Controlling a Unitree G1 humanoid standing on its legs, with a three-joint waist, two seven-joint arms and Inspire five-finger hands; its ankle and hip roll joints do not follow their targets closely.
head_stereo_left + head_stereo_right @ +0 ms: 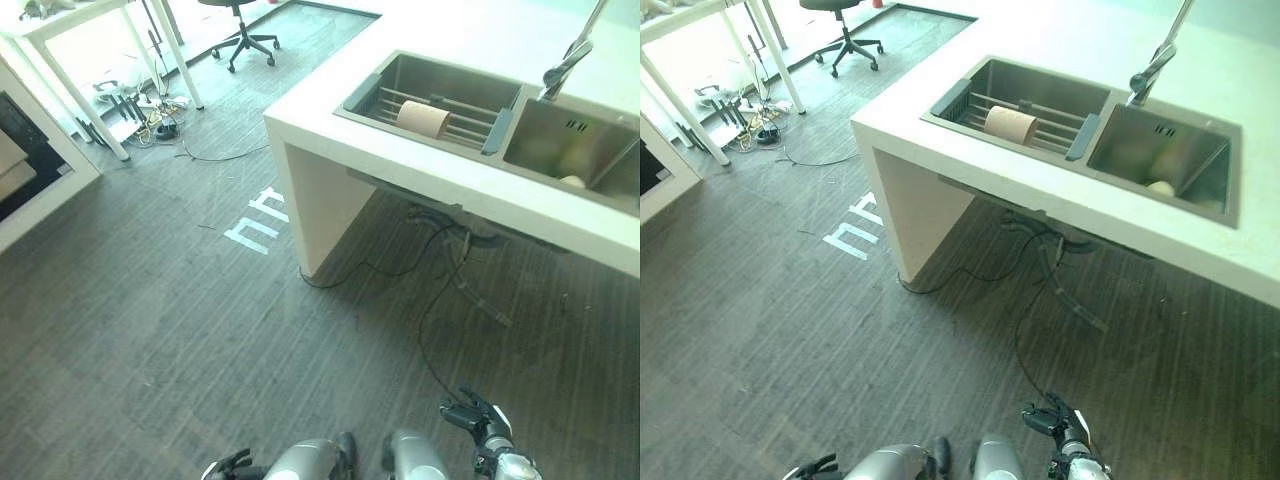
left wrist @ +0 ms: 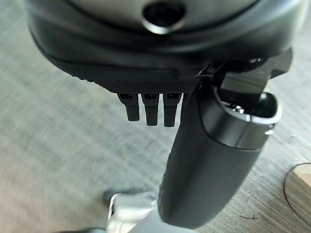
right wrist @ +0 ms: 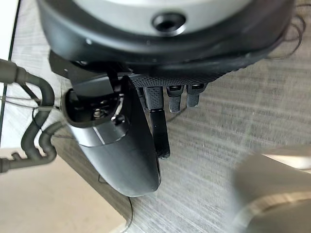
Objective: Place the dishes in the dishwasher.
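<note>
In sink (image 1: 1200, 195), cup (image 1: 1011, 124), both hands empty

- Dark grey wood-grain floor (image 1: 150, 330) under me, fills the near and middle area.
- White counter (image 1: 330, 110) far right, with a steel double sink (image 1: 1080, 125) set in it and a faucet (image 1: 1155, 60) between the basins.
- Grey drain pipes (image 1: 1060, 275) under the counter.
- White tape marks (image 1: 258, 222) on the floor, left of the counter's end.
- Black office chair (image 1: 243, 35) far, white table (image 1: 90, 60) far left with a tangle of cords (image 1: 150, 115) under it.
- Bright daylight far left.
</note>
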